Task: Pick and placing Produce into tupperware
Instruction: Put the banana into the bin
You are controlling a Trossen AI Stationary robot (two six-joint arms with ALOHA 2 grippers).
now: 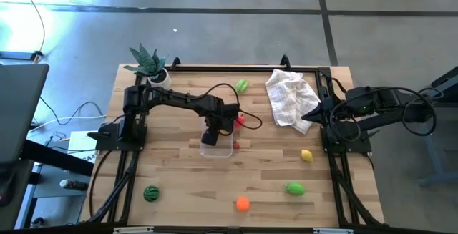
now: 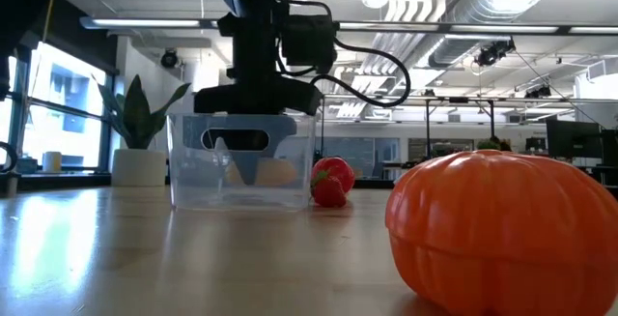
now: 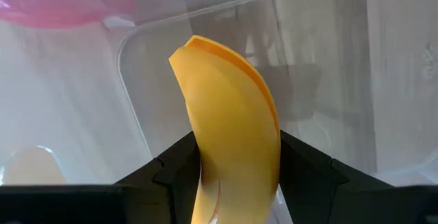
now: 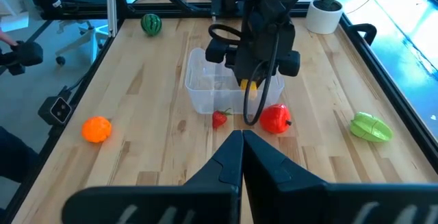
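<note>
Orange point(image 2: 502, 224) toy up close on the wooden table point(image 2: 193, 268), clear tupperware point(image 2: 241, 161) behind it
Left gripper point(image 1: 212, 135) lowered into the tub, fingers point(image 3: 308, 166) clamped on the yellow banana point(image 3: 229, 121); right gripper point(image 4: 241, 157) pinched shut on nothing, parked beside the white cloth point(image 1: 290, 98); red pieces point(image 4: 275, 118) just outside the tub wall

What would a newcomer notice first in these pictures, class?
The left gripper holds a yellow banana down inside the clear tub at mid-table. Close to the low camera sits a toy pumpkin. The right gripper waits shut at the table's right edge beside a crumpled cloth.
</note>
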